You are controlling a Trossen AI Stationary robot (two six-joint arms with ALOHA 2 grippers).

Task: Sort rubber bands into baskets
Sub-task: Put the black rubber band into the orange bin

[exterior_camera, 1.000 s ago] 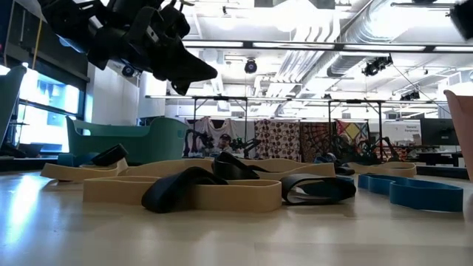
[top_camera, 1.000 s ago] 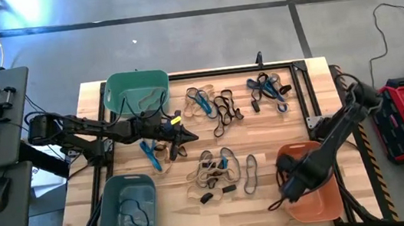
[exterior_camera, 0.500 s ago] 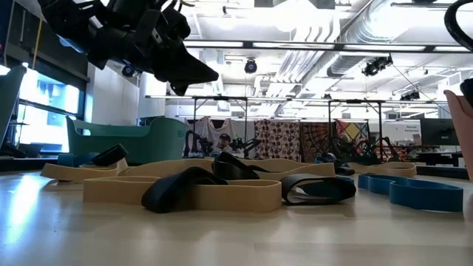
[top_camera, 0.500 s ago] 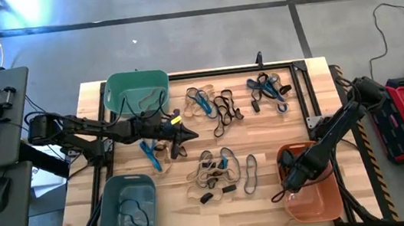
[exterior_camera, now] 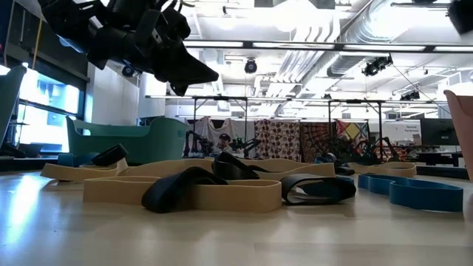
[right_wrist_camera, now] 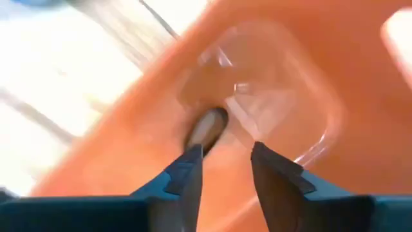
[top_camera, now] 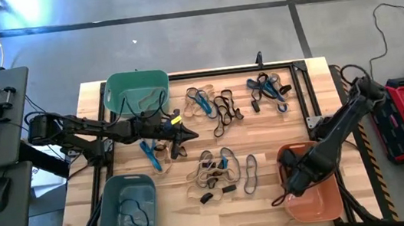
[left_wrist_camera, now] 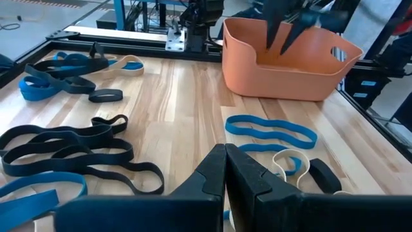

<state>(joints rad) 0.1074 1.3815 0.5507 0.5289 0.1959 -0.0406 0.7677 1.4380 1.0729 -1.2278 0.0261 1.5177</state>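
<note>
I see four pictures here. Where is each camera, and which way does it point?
High view: overhead, looking straight down on the table; both arms show.
Low view: at tabletop height, looking across the rubber bands; the left arm hangs above.
Left wrist view: faces the orange basket past its shut fingers.
Right wrist view: looks into that same basket; open fingers.
</note>
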